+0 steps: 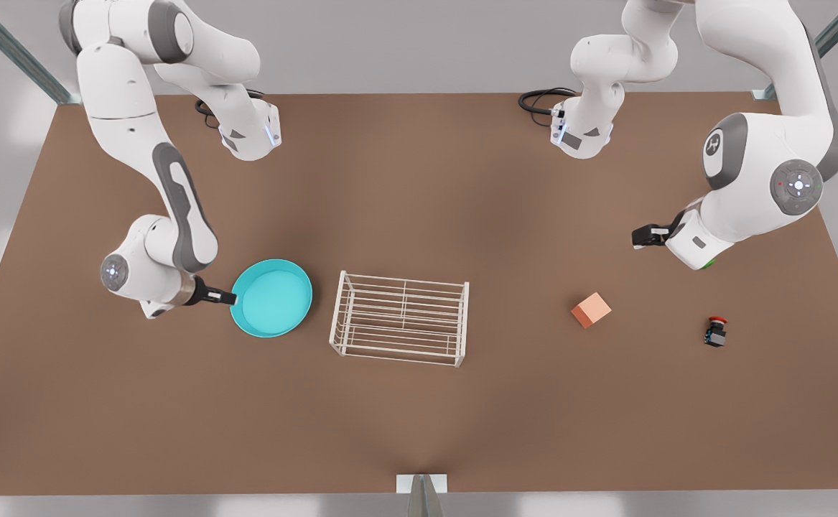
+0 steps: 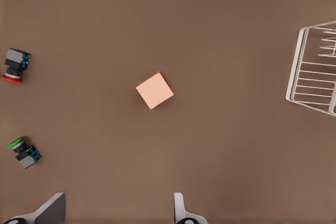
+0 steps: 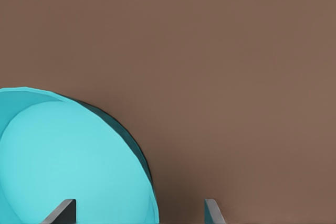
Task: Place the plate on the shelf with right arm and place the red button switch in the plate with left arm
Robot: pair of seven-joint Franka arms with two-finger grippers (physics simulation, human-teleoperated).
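Right side first: fingers [image 3: 64, 212] spread apart, nothing clamped between them, one over the turquoise bowl of the plate [image 3: 63, 156], the other outside its rim over bare table [image 3: 236, 77]. Straddling that rim, then, not closed on it. In the front view, right gripper [image 1: 222, 296] pointing down and low, black tips at the plate's edge on the side turned away from the shelf [image 1: 399, 318]. Plate itself just beside the shelf, on the front view's left of it, a narrow strip of table between the two. Nothing on the shelf's bars.

Left side: fingers [image 2: 51, 209] likewise parted and holding nothing, brown table between them. Left gripper [image 1: 649, 235] up in the air well to the front view's right of the shelf and farther back than it, apart from every object.

Red button switch [image 1: 715, 332] well apart from the shelf, far out on the front view's right, resting on the table with its red cap showing. Lying on its side in the left wrist view [image 2: 14, 65].

Between shelf and switch, a salmon-orange cube [image 1: 591, 310], closer to the switch than to the shelf. Farther from the shelf than the cube, and near the switch in the left wrist view, a small black device with a green cap [image 2: 23, 151].
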